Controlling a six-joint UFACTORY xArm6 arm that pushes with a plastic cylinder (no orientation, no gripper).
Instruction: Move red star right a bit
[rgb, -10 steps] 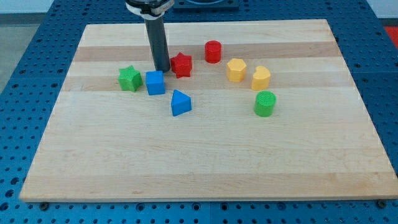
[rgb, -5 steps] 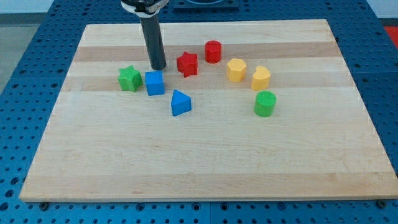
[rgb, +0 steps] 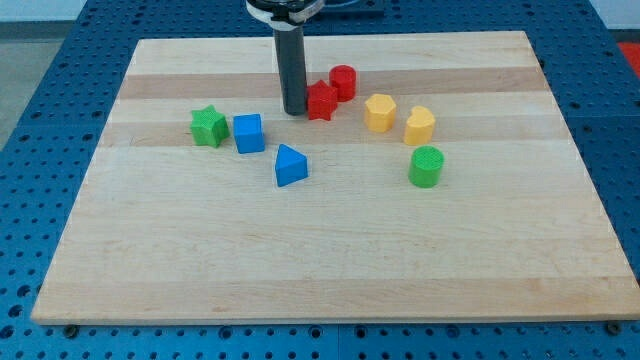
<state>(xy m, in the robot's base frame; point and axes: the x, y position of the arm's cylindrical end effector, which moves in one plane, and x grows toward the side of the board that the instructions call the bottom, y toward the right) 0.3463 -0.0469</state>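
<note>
Camera view (only one avail.):

- My tip (rgb: 295, 111) is seen planted on the board (rgb: 330, 270), far-centre area. End effector is a plain rod: nothing to spread or pinch, just pressed against the left side of the red star (rgb: 321, 101).
- Key relation: star lies directly right of the tip, in contact or as good as. Push axis = straight right, so alignment is judged OK for the task.
- Star has no clear long axis; points make it prone to rotate if the push lands off-centre.
- Red cylinder (rgb: 343, 82) sits just beside the star, far-right of it; may be touching, can't be resolved.
- Yellow block (rgb: 380, 112) is near on the right, roughly on the push line; second yellow block (rgb: 420, 125) further right. Open room to the right is short, so only a small nudge is judged safe.
- Green cylinder (rgb: 426, 166) is nearer and right, off the line.
- Blue cube (rgb: 249, 132), green star (rgb: 209, 126), blue triangular block (rgb: 290, 165) are left/near of the tip, well clear.
- Board edges are well apart from the star; no fall-off risk.
</note>
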